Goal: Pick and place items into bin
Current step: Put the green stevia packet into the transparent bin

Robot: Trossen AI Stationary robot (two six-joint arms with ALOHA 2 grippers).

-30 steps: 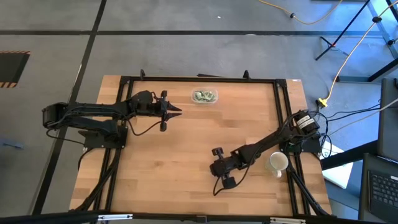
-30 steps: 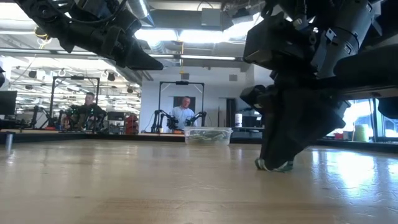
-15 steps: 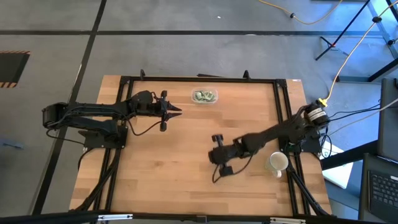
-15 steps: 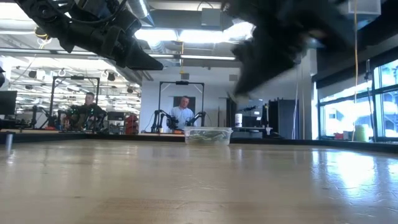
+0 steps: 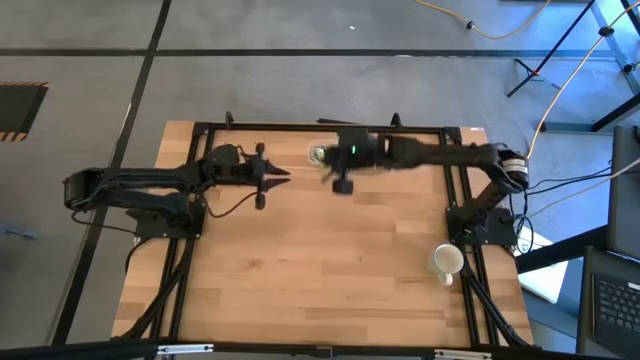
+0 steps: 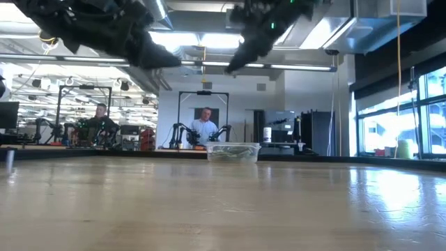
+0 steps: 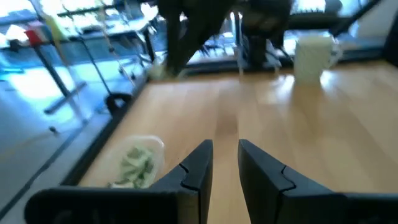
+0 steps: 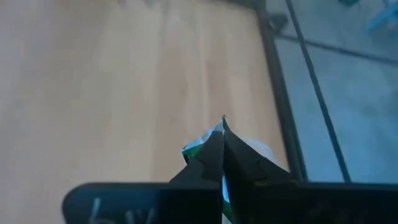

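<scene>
The bin [image 5: 316, 155] is a small clear tray at the table's far edge, holding several pale green and white packets [image 7: 135, 165]; in the low view the bin [image 6: 233, 151] stands on the table. My right gripper [image 5: 330, 163] hovers high beside and partly over the bin, shut on one packet [image 8: 198, 149]. In the low view my right gripper [image 6: 235, 64] is well above the tray. My left gripper [image 5: 285, 178] hangs in the air left of the bin, pointing toward the table's right, fingers [image 7: 200, 163] open by a narrow gap and empty. My right gripper pinches one green and white packet between its two shut fingers [image 8: 233, 155]. A corner of the packet [image 8: 193, 149] sticks out beside the fingertips. The packet is lifted clear of the table; the fingers hide the rest of it.
A white cup [image 5: 447, 262] stands near the table's right edge, toward the near side. A black frame [image 5: 320, 128] runs along the table's edges. Bare wood [image 5: 320, 260] covers the middle and near part. People [image 6: 205, 127] sit at benches in the room beyond.
My right gripper, shut on a packet, has risen off the table's near-middle and swung fast to the far edge, ending beside and over the bin. The packet has gone up with it, lifted clear. My left gripper has stayed nearly in place.
</scene>
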